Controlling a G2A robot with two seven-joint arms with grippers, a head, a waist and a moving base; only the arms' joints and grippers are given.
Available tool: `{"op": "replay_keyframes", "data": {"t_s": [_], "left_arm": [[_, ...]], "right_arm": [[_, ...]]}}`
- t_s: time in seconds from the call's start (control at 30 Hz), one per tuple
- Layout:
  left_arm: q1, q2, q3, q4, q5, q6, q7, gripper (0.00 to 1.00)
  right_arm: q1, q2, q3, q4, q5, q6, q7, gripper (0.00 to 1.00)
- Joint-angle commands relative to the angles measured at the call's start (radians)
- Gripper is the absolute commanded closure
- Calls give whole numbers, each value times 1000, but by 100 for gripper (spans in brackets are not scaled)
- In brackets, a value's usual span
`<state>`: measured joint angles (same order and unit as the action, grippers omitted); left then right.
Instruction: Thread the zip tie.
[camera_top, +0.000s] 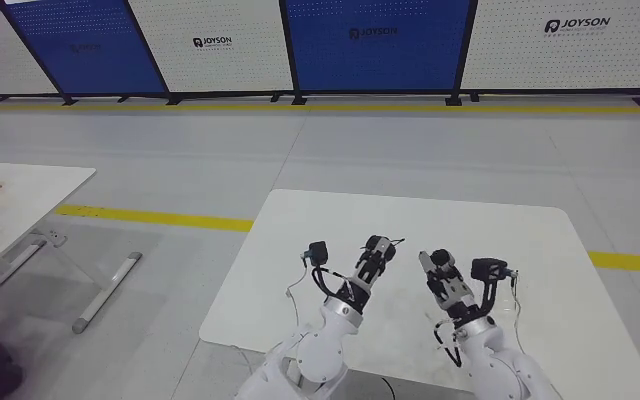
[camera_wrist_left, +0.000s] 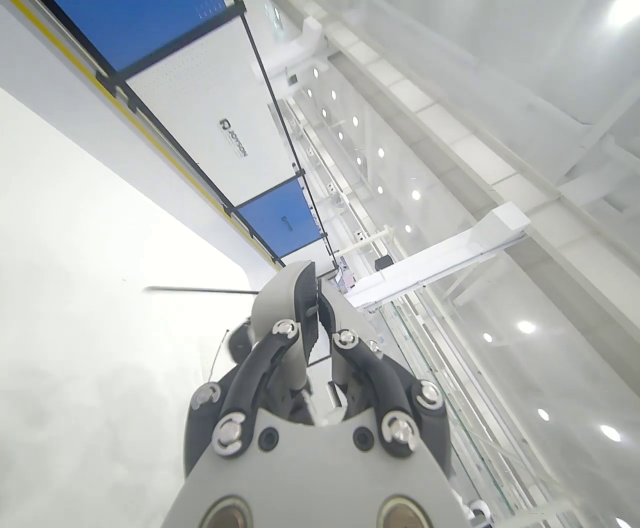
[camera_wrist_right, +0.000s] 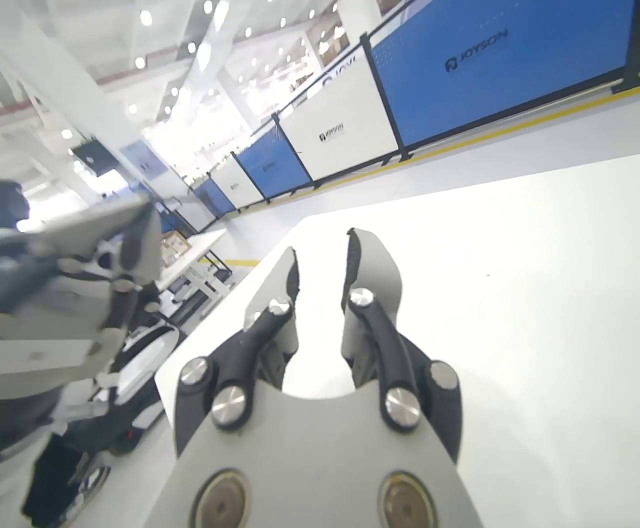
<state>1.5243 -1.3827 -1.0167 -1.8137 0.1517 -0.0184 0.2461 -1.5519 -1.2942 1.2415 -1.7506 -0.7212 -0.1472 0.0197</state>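
Observation:
A thin black zip tie (camera_wrist_left: 200, 290) sticks out sideways from my left gripper (camera_wrist_left: 316, 295), which is shut on it and held up above the white table (camera_top: 330, 215). From above, the left gripper (camera_top: 375, 255) hovers over the table's near middle, and a short piece of the tie (camera_top: 394, 242) shows beside its tips. My right gripper (camera_top: 437, 266) is a short way to its right. Seen from its own wrist, the right gripper (camera_wrist_right: 322, 250) stands open with nothing between its fingers. The left gripper (camera_wrist_right: 125, 235) appears blurred off to its side.
The table (camera_wrist_right: 525, 250) has rounded corners and open room toward its far edge. A second white table (camera_top: 30, 195) stands off to the left across the floor. Blue and white fence panels (camera_top: 380, 45) and a yellow floor line (camera_top: 150, 215) lie beyond.

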Motion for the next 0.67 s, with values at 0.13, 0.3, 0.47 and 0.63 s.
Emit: {"op": "replay_keyframes", "data": {"t_s": [0.13, 0.3, 0.47, 0.63], "left_arm": [[20, 1, -62, 43, -65, -15, 53, 100], [24, -1, -103, 85, -121, -28, 96, 100], [16, -4, -120, 121, -164, -43, 106, 100], [16, -4, -120, 121, -164, -43, 106, 100]], "right_arm": [[-80, 2, 177, -76, 287, 2, -138, 0], [-139, 7, 321, -98, 428, -22, -172, 0], [-164, 8, 364, -112, 474, -35, -170, 0], [-164, 8, 364, -112, 474, -35, -170, 0]]}}
